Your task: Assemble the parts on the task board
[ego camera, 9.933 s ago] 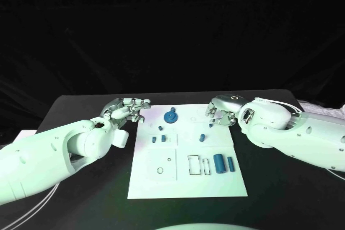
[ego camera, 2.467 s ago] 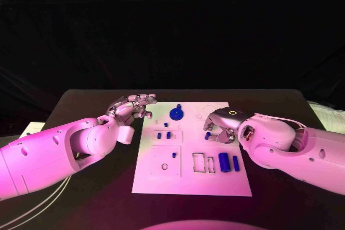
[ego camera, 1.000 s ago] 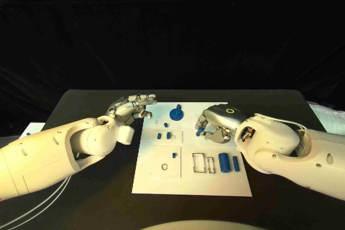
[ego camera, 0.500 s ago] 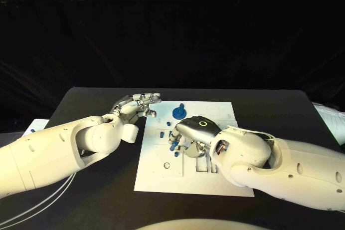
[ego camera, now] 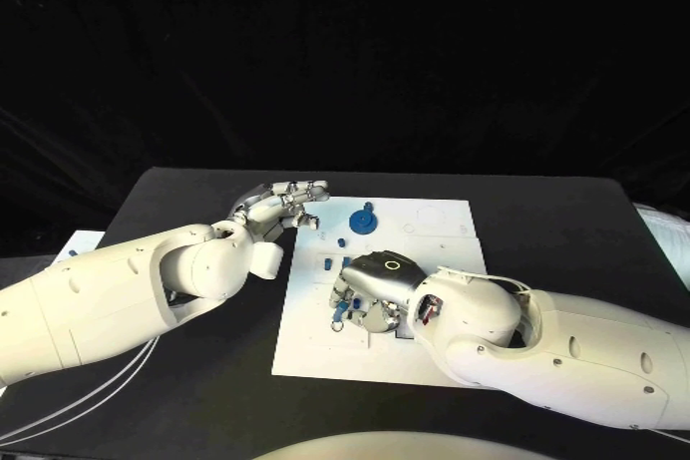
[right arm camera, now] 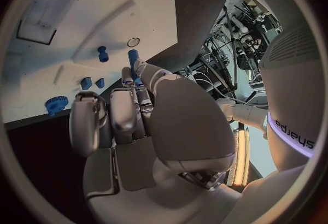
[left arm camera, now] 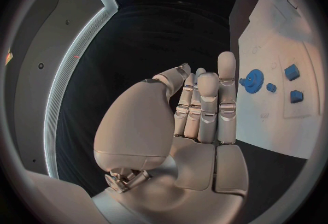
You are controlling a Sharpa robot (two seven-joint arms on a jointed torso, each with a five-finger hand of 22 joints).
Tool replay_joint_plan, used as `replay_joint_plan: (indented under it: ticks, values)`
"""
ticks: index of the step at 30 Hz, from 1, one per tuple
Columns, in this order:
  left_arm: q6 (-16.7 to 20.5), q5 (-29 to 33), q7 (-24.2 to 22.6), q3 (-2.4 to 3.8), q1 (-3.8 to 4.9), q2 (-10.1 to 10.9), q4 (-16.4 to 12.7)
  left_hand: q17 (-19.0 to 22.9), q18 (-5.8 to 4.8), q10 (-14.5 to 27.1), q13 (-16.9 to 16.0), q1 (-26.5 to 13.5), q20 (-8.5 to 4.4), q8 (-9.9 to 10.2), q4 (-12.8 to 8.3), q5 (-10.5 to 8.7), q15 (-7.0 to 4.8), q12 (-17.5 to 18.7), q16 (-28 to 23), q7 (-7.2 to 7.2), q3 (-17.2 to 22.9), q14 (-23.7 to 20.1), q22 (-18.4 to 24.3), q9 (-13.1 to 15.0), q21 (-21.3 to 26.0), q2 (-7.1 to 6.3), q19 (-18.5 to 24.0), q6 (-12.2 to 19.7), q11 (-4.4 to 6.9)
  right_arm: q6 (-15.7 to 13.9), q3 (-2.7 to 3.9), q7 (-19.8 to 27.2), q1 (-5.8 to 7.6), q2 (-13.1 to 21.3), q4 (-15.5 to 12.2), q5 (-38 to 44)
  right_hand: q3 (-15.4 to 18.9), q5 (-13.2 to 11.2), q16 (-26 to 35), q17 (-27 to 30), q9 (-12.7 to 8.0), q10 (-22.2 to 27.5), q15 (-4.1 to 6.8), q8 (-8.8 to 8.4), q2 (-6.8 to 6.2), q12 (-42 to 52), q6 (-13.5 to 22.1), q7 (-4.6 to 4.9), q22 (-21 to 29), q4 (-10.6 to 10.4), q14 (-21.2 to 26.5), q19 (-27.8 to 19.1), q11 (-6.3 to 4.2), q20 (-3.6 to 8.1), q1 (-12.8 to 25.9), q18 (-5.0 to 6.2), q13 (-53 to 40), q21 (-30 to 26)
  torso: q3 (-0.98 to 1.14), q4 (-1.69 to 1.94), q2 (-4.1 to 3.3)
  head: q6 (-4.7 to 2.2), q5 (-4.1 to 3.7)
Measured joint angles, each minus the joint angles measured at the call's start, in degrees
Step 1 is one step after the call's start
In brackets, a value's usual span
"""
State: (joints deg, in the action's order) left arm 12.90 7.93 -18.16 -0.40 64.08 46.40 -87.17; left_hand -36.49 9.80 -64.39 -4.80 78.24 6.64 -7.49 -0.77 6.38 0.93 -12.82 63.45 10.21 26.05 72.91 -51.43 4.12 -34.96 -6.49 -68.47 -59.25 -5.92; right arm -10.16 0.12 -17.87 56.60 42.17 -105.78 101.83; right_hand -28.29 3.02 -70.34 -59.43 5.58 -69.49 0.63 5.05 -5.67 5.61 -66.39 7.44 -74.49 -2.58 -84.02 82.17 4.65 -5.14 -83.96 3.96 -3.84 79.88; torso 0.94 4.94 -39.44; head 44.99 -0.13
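Right now the right silver hand [ego camera: 368, 292] hangs over the left-middle of the white rectangular task board [ego camera: 446, 226], pinching a small blue cylindrical peg [right arm camera: 133, 56] between thumb and fingertip; in the right wrist view the peg stands just above the board, near a small round hole [right arm camera: 133, 42]. The left silver hand [ego camera: 288, 199] hovers at the board's far left corner, above the black table [ego camera: 172, 196], holding nothing, its fingers straight and lying side by side (the left wrist view shows them pressed close together).

Counting the loose pieces in the right wrist view: one blue toothed gear [right arm camera: 56, 105], two small blue blocks [right arm camera: 87, 82] side by side, and one short blue stud [right arm camera: 103, 53], all on the board. The head view shows the gear [ego camera: 364, 221] at the board's far side, well apart from the right hand.
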Motion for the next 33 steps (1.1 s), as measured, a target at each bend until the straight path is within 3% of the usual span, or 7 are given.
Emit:
replay_joint_plan:
  ticks: [13, 33]
  values:
    - [0.0, 0.0, 0.0, 0.00, 0.00, 0.0, 0.0, 0.0, -0.01, 0.0, 0.0, 0.0, 0.00, 0.0, 0.0, 0.00, 0.00, 0.0, 0.0, 0.00, 0.0, 0.0, 0.0, 0.0, 0.0, 0.00, 0.0, 0.0, 0.00, 2.5, -0.09, 0.2, -0.21, -0.8, 0.9, 0.0, 0.0, 0.9, 0.0, 0.1, 0.1, -0.2, 0.00, -0.11, -0.26, -0.4, 0.2, 0.00, 0.0, 0.0, 0.0, 0.0, 0.16, 0.00, 0.3, 0.00, -0.1, 0.0, 0.04, -0.01, 0.02, 0.12, 0.21]
    - [0.0, 0.0, 0.0, 0.00, 0.00, 0.1, 0.0, 0.0, 0.00, 0.0, 0.0, 0.0, 0.00, 0.0, 0.0, 0.00, 0.00, 0.0, 0.0, 0.00, 0.0, 0.0, 0.0, 0.0, 0.0, 0.00, 0.0, 0.0, 0.00, 2.8, 0.17, 1.4, -0.60, -2.2, 2.6, 0.1, 0.0, 1.0, 0.0, 0.1, 0.1, -0.9, 0.00, -0.38, -0.56, -0.5, 0.2, 0.28, 0.0, 0.0, 0.0, 0.0, -0.15, 0.00, 0.6, 0.00, -0.2, 0.0, 0.00, 0.02, 0.02, 0.57, 0.40]
